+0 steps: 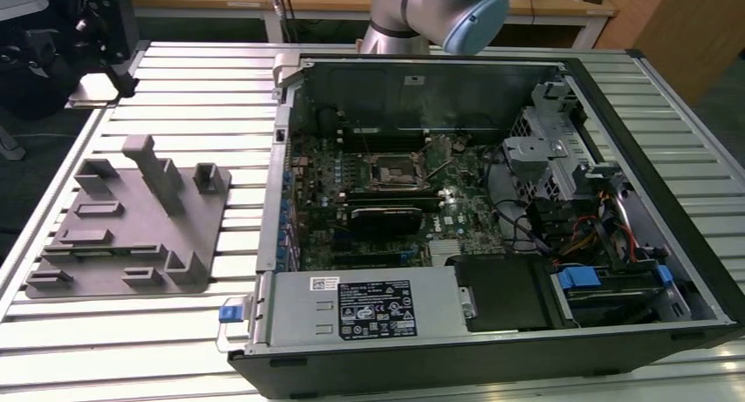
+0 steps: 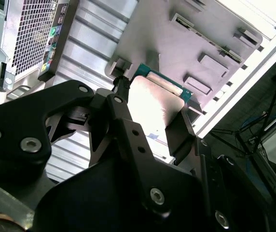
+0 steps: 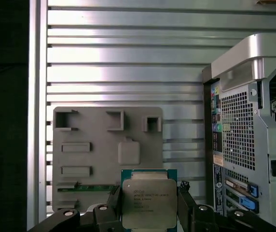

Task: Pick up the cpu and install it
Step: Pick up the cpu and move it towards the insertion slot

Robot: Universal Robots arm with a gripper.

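Observation:
The cpu (image 3: 149, 203), a flat square chip with a silver-grey metal top and a green border, sits between my gripper's (image 3: 149, 209) two black fingers (image 3: 115, 199). In the second wrist view the cpu (image 2: 152, 104) is clamped by its edges in the gripper (image 2: 150, 113), held well above the grey fixture plate (image 2: 186, 38). The gripper is shut on the cpu. The black-framed socket (image 1: 393, 168) lies on the motherboard inside the open computer case (image 1: 489, 193) in the exterior view.
The grey fixture plate (image 1: 128, 228) with raised blocks lies on the slatted metal table (image 1: 117, 332) at the exterior view's left. The case's rear panel (image 3: 239, 154) stands beside the plate. A power supply (image 1: 372, 306), drive cage (image 1: 559, 149) and cables (image 1: 582, 228) crowd the case.

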